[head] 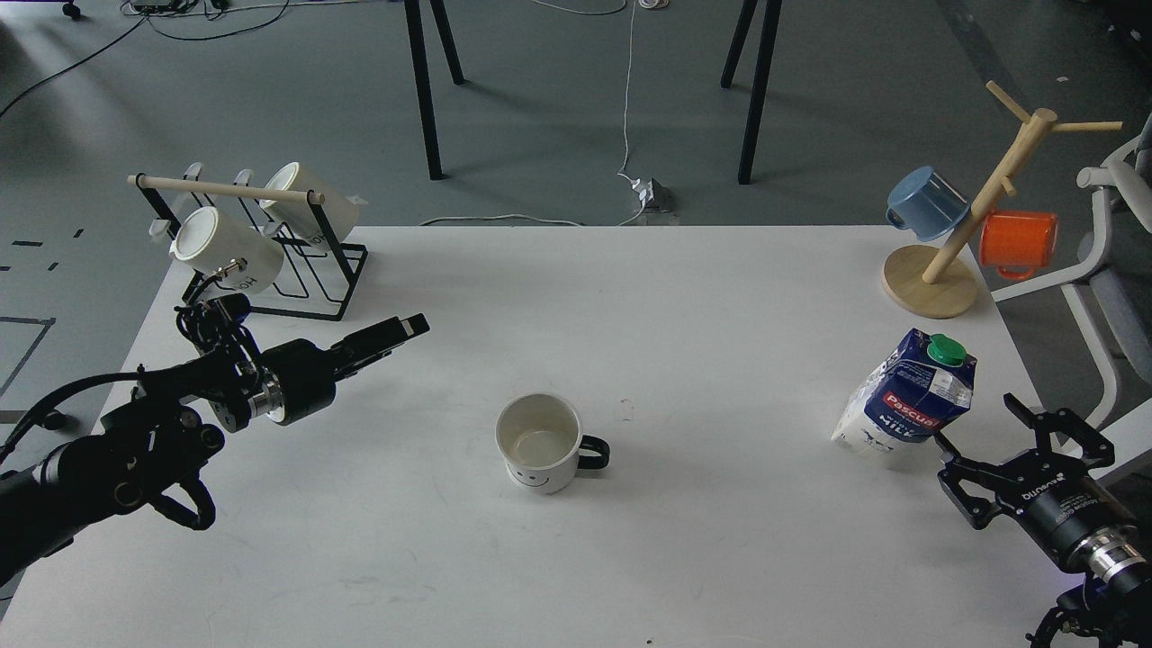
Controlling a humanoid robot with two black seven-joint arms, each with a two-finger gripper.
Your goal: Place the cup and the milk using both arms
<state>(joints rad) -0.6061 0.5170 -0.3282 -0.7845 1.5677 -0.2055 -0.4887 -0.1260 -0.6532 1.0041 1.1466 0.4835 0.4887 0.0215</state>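
Observation:
A white mug (538, 441) with a smiley face and a black handle stands upright and empty at the table's middle front. The blue and white Pascual milk carton (909, 402) with a green cap is at the right, standing upright. My right gripper (975, 419) is open just to the front right of the carton and holds nothing. My left gripper (396, 331) hovers left of the mug and well apart from it. It points right, and its dark fingers look like one thin bar.
A black wire rack (270, 261) with two white mugs stands at the back left. A wooden mug tree (954, 243) with a blue cup and an orange cup stands at the back right. A white chair (1116, 297) stands off the table's right edge.

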